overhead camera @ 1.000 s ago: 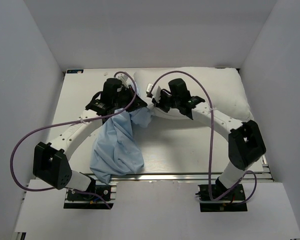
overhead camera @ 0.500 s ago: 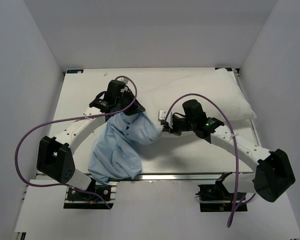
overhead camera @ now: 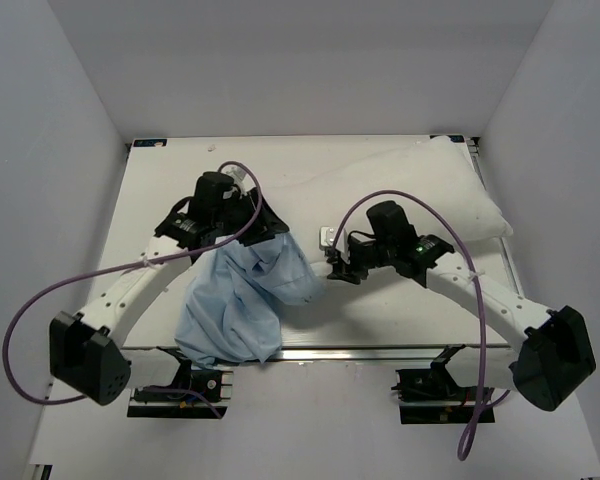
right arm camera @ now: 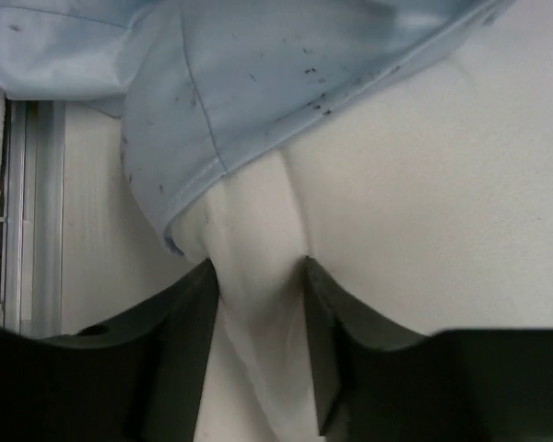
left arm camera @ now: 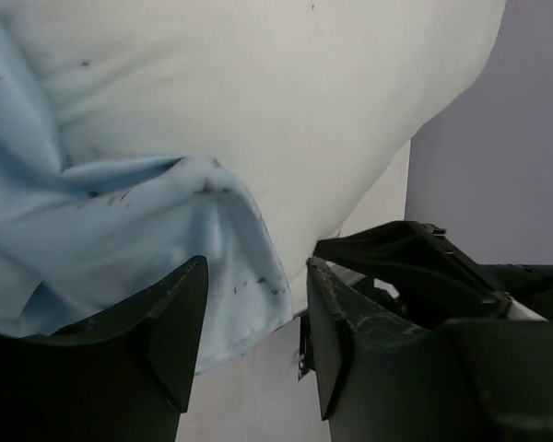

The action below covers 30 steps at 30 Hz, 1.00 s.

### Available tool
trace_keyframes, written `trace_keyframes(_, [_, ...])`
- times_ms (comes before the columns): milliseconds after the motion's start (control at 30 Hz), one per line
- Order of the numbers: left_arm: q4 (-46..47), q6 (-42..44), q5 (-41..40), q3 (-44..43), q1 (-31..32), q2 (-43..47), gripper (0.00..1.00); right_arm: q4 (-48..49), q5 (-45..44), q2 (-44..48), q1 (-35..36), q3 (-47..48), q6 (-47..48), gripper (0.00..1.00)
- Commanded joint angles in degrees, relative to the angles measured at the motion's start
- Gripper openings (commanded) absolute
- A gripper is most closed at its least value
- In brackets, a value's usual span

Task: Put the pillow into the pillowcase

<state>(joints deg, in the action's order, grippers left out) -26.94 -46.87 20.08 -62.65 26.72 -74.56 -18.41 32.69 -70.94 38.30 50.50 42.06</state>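
Observation:
The white pillow (overhead camera: 430,185) lies slantwise from the back right corner toward the table's middle. Its left end is tucked under the light-blue pillowcase (overhead camera: 235,300), which is bunched at the front left. My left gripper (overhead camera: 268,228) hovers at the pillowcase's upper edge. In the left wrist view its jaws (left arm camera: 256,267) stand apart, the pillowcase hem (left arm camera: 249,304) hanging loose just beyond them. My right gripper (overhead camera: 332,264) sits at the pillow's near edge. In the right wrist view it (right arm camera: 258,267) is open, with a fold of pillow (right arm camera: 258,230) lying between its fingers below the pillowcase rim (right arm camera: 258,83).
White walls enclose the table (overhead camera: 160,200) on three sides. A metal rail (overhead camera: 380,350) runs along its front edge, and the pillowcase hangs down to it. Purple cables loop over both arms (overhead camera: 400,200).
Both grippers have opened, letting go of the pillowcase and the pillow. The left arm has moved a little toward the front. Earlier the right arm pulled the pillow's corner toward the front.

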Motion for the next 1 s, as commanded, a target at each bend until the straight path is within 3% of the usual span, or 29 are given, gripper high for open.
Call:
trace_keyframes(0, [-9.3,2.5,-9.7,-5.4,-0.5,7.3,0.58,-5.7,3.8,4.7,-0.9,5.7,2.8,0.49])
trace_keyframes(33, [-13.4,2.7,-11.8,-6.2,-0.7,7.9,0.58,-6.0,3.9,5.7,-1.0,6.8,3.5,0.56])
trace_keyframes(133, [-17.5,2.1,-17.3,-7.7,-1.8,9.9,0.6,-5.1,2.8,8.4,-1.2,8.1,2.8,0.66])
trace_keyframes(267, [-15.8,1.1,-18.1,-4.2,-3.7,10.8,0.61,1.7,-1.7,8.5,-1.3,10.6,-5.8,0.73])
trace_keyframes(433, [-7.8,-1.1,-17.0,0.3,-4.7,8.3,0.61,13.7,-10.9,0.2,-1.3,14.4,-25.1,0.77])
trace_keyframes(567, [-4.9,-1.5,-17.5,-0.4,-5.1,4.6,0.61,15.0,-16.2,-14.7,-1.3,24.7,-33.9,0.8])
trace_keyframes(700, [-3.3,-1.3,-18.8,-0.6,-6.6,4.2,0.61,14.6,-21.1,-26.8,-1.4,38.1,-33.5,0.82])
trace_keyframes(967, [2.3,1.0,-15.0,-1.0,-12.2,-1.4,0.6,9.5,-16.8,-40.3,-1.3,46.0,-25.5,0.82])
